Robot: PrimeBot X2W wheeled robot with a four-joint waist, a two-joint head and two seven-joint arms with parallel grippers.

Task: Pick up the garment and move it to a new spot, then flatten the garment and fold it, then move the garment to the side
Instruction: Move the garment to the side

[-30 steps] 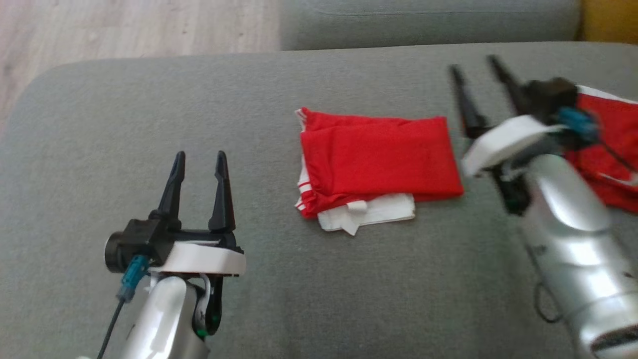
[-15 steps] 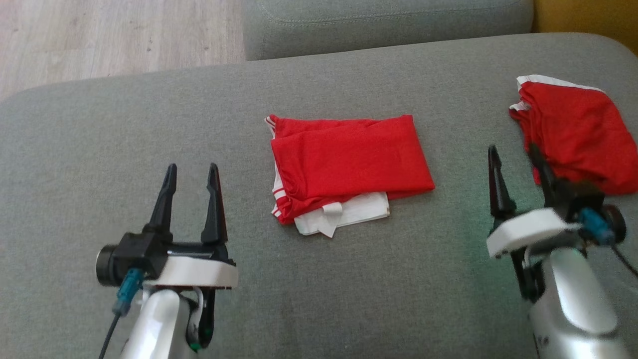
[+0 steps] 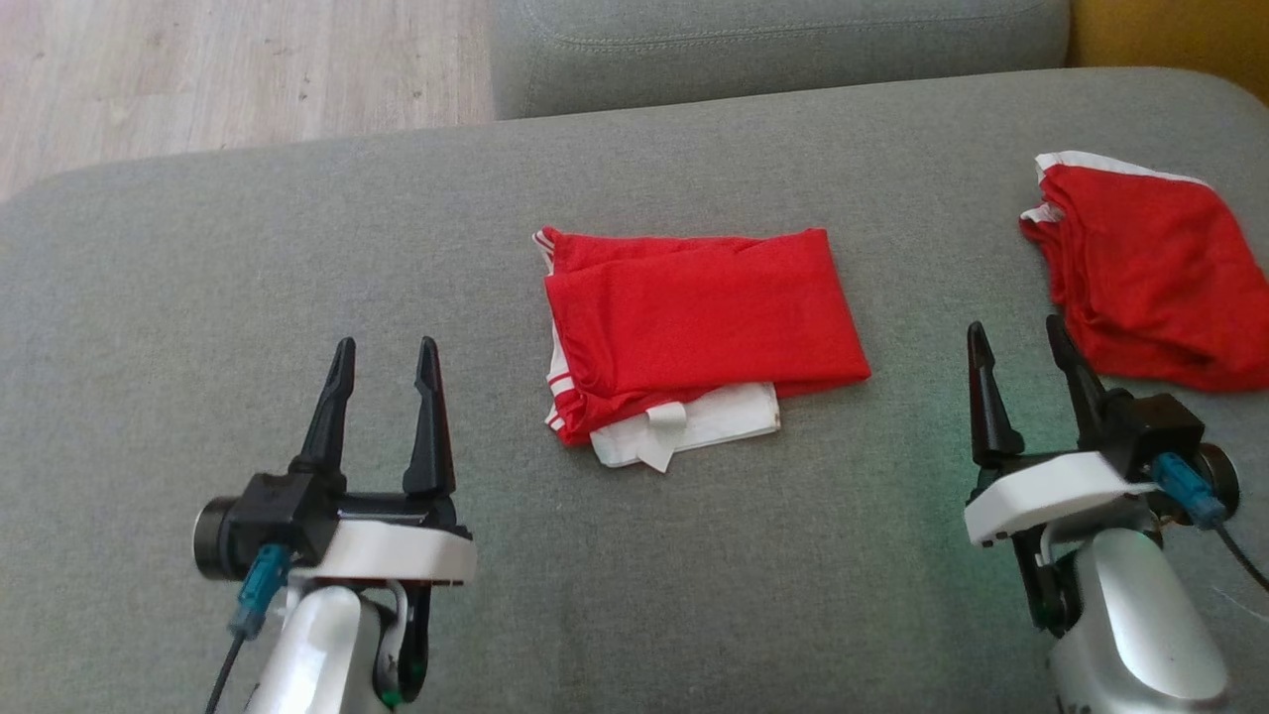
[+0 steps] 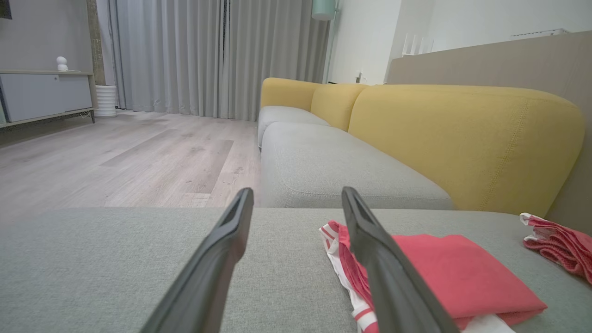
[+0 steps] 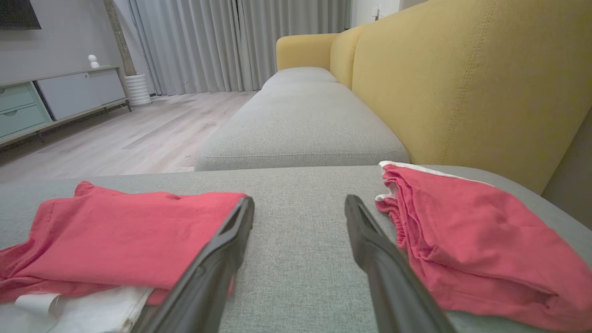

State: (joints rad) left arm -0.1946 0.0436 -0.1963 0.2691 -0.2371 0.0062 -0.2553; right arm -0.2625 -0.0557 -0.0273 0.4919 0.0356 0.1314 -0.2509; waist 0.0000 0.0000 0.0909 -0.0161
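- Left gripper (image 3: 387, 342) and right gripper (image 3: 1015, 323) are hovering released, empty.
- Folded shirt (image 3: 694, 317) is lying at 12 o'clock (second garment (image 3: 1140, 268) at 2 o'clock).
- Shifting it aside is likely requiring an all-layer pinch.

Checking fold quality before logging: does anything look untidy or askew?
The folded red garment mid-cushion has a white layer poking out unevenly at its near edge. The second red garment, at the right, lies rumpled.

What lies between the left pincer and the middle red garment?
Bare grey cushion: in the head view nothing sits between the open left pincer and the middle garment.
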